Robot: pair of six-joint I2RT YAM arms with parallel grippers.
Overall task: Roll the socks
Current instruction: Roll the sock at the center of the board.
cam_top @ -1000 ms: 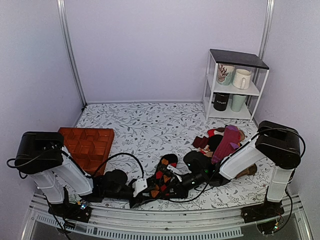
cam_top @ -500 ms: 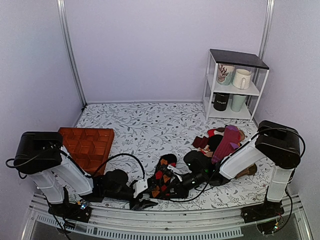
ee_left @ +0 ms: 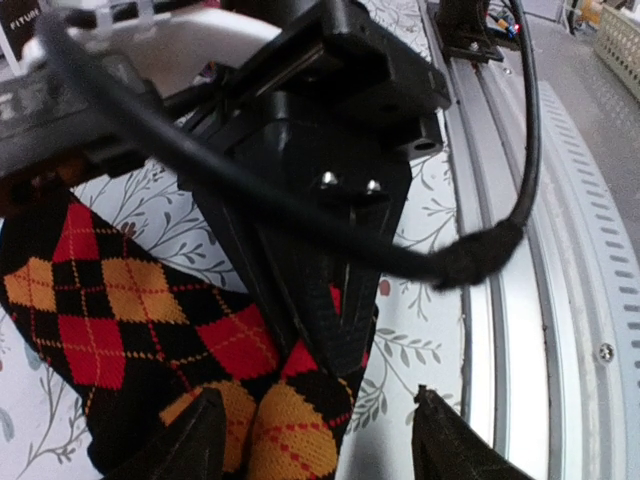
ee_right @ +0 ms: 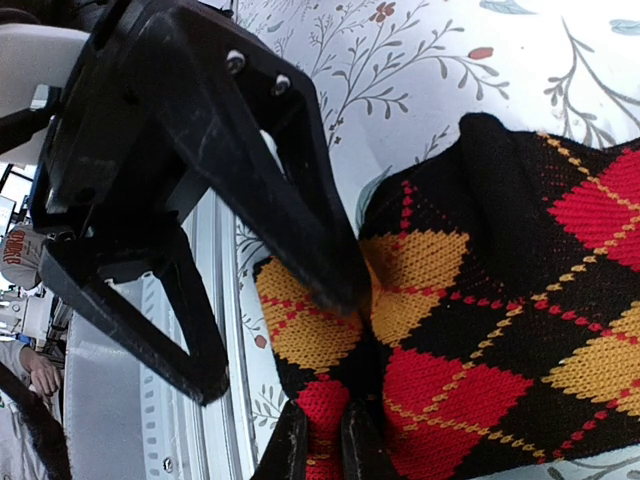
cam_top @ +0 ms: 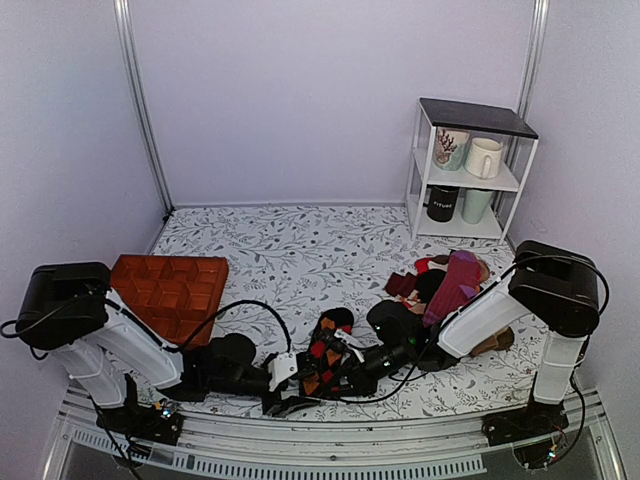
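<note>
Socks (ee_right: 480,330) clamped in right jaws, left jaws spread alongside, orange tray (cam_top: 170,285) beyond.

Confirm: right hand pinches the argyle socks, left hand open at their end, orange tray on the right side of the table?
Not the right: the top external view shows the orange tray on the left side of the table. Otherwise correct: right hand pinches the argyle socks, left hand open at their end.

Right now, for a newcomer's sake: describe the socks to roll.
On the floral table, look at the middle of the near edge. The argyle socks lie there: black with red and orange diamonds, unlike the purple-and-maroon pile to their right.
</note>
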